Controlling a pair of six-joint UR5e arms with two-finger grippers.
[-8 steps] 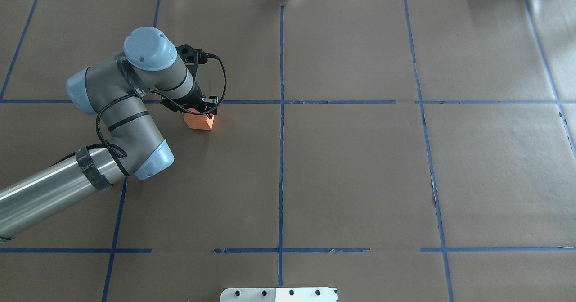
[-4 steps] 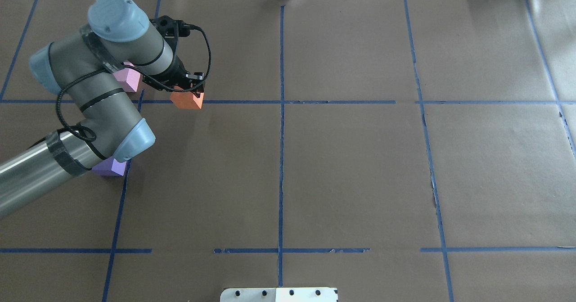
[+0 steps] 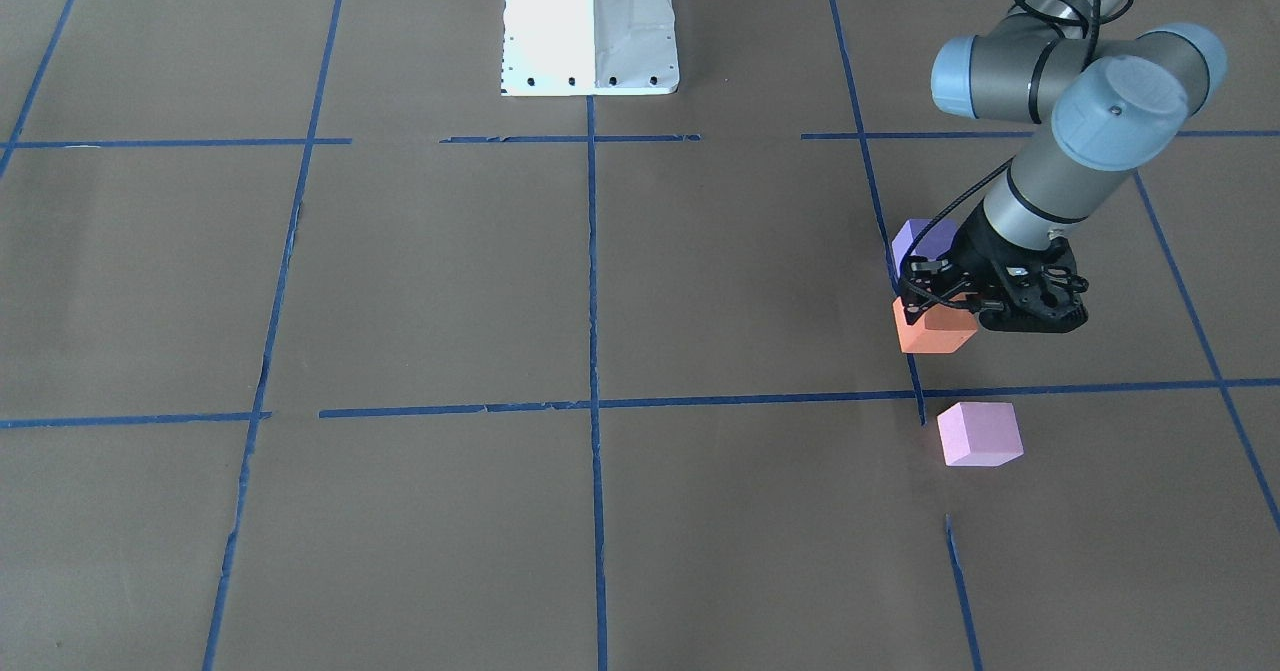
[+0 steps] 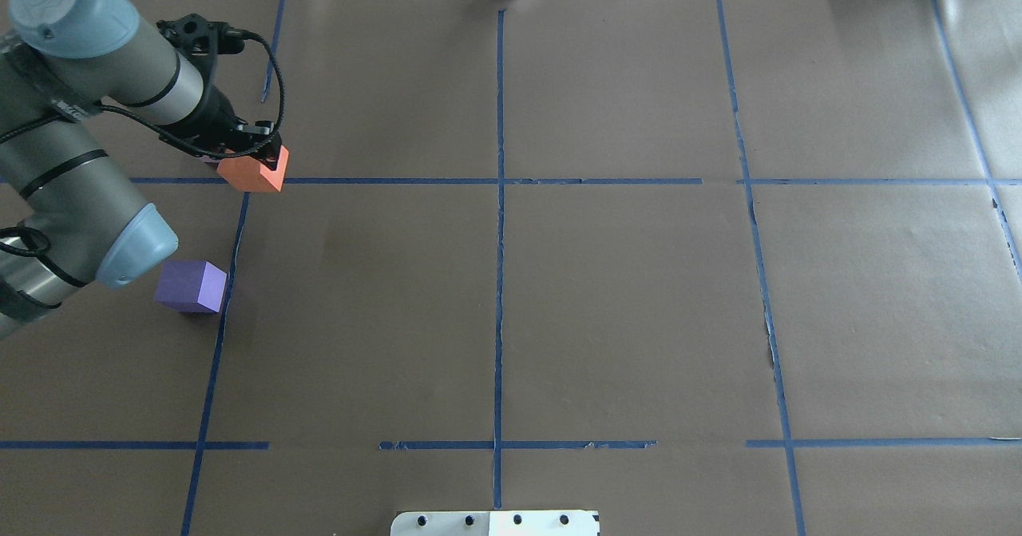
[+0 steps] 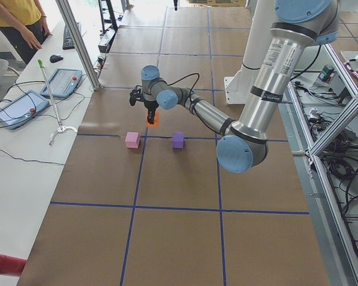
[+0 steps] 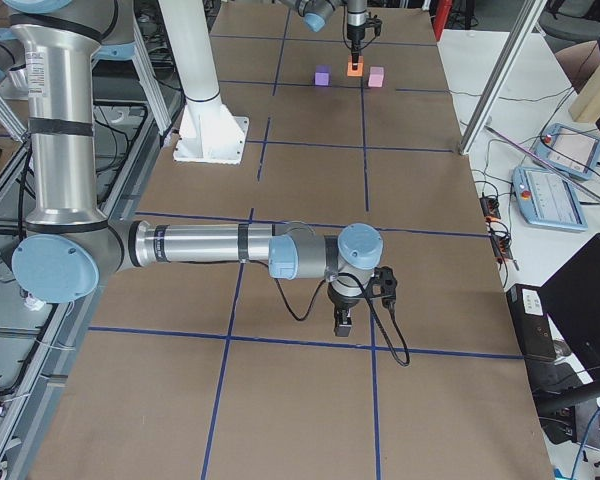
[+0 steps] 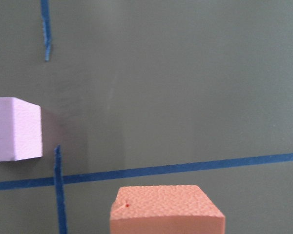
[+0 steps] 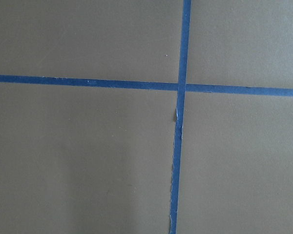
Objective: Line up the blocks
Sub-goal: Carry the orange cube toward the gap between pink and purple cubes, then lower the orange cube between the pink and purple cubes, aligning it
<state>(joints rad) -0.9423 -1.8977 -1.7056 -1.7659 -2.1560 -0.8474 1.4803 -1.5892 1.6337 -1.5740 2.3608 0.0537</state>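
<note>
My left gripper (image 4: 257, 159) is shut on the orange block (image 4: 254, 173) and holds it well above the brown paper, near a blue tape crossing at the far left. The orange block also shows in the front view (image 3: 933, 327) and at the bottom of the left wrist view (image 7: 166, 209). The violet-purple block (image 4: 190, 286) rests nearer the robot. The pale pink block (image 3: 980, 434) rests just beyond the tape line; the arm hides it in the overhead view. My right gripper (image 6: 345, 320) hangs over bare paper far from the blocks; I cannot tell whether it is open or shut.
Blue tape lines (image 4: 499, 200) divide the brown paper into a grid. The white robot base plate (image 3: 590, 21) stands at the near middle edge. A side table with tablets (image 5: 15, 107) and a person (image 5: 15, 21) lie beyond the far edge.
My left arm has swung left with the orange block in its grip, from near the middle-left cell to the left tape crossing. This uncovered the violet-purple block.
</note>
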